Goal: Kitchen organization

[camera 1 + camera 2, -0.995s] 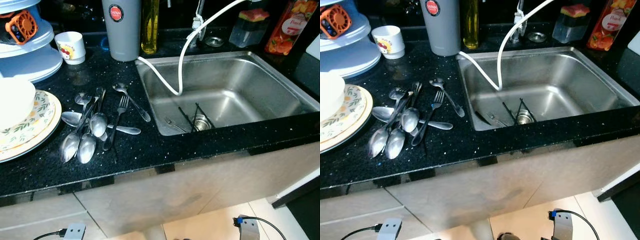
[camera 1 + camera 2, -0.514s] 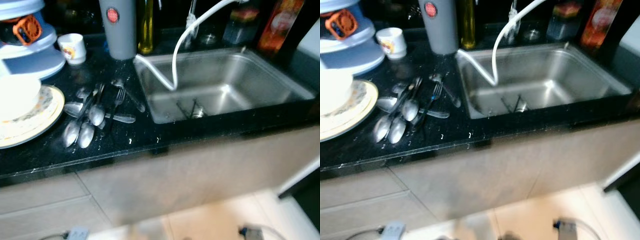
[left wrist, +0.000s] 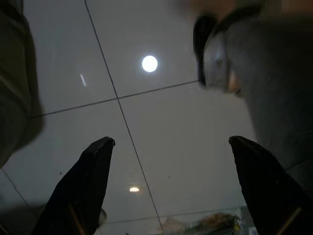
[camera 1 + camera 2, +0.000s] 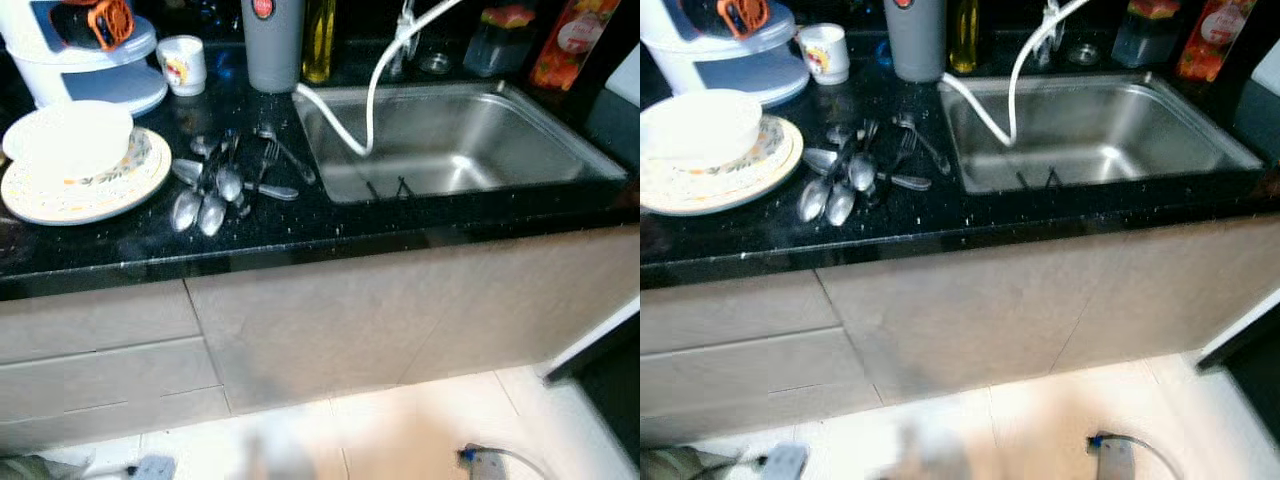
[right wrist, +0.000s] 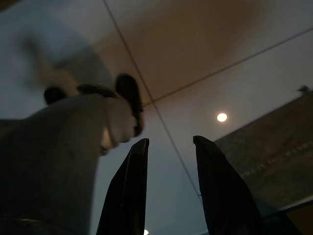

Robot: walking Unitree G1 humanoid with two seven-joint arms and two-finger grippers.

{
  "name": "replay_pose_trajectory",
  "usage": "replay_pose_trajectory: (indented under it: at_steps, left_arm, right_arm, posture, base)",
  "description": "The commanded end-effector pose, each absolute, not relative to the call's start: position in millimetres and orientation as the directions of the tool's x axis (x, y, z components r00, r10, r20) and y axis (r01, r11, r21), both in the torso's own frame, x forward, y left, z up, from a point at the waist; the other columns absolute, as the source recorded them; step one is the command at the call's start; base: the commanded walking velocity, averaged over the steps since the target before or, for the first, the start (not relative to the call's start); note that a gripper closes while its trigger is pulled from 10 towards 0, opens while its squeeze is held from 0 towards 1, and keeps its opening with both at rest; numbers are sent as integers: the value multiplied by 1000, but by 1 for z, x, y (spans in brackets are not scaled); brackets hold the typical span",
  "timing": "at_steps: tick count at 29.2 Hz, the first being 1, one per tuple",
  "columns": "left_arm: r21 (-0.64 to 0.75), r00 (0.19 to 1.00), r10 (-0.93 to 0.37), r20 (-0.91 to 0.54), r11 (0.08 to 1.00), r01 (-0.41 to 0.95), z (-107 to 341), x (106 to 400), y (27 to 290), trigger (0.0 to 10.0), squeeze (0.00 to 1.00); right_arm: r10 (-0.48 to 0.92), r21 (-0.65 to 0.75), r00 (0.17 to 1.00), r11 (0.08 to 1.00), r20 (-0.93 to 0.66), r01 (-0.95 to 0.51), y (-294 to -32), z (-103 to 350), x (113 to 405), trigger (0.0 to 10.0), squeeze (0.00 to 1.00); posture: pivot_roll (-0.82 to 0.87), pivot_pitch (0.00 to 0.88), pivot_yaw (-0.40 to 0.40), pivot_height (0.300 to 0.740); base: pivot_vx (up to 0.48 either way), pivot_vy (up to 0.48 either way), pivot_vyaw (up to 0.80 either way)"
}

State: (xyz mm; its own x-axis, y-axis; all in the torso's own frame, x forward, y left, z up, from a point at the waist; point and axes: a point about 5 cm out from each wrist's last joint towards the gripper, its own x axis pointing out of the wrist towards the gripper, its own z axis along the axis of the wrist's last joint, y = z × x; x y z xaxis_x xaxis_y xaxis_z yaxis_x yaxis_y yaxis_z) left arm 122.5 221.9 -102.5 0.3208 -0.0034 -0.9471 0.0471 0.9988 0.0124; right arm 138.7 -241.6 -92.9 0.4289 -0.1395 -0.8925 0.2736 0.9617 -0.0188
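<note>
Camera drawn back from desk (image 4: 300,235) since earlier frames: cutlery pile (image 4: 225,180) at 10 o'clock, untouched; left gripper (image 3: 171,191) fingers released, right gripper (image 5: 171,191) fingers part-open, both empty.

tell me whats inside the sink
In the sink: a bend of a white hose and a few dark utensils by the drain. The front wall hides the near floor.

no readable text, red round label on grey canister (image 4: 273,40) too blurred
</note>
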Motion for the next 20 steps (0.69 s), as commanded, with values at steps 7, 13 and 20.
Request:
replay_pose_trajectory:
  at_steps: [7, 13, 20]
  left_arm:
    - [29, 330, 29, -944, 1000, -5, -103, 120, 226, 10000, 0]
    - [16, 363, 19, -932, 1000, -9, -101, 127, 223, 10000, 0]
    - [16, 376, 20, -927, 1000, -15, -99, 132, 223, 10000, 0]
  right_arm:
    - [-127, -17, 405, 964, -906, 265, -239, -96, 132, 10000, 0]
    - [-123, -14, 401, 964, -908, 265, -238, -97, 130, 10000, 0]
    - [-116, -8, 397, 964, -910, 264, -235, -98, 128, 10000, 0]
  posture:
    - [-7, 81, -27, 740]
    - [-12, 77, -24, 740]
    - [-11, 74, -19, 740]
  base:
    - [-199, 0, 0]
    - [0, 0, 0]
    - [0, 0, 0]
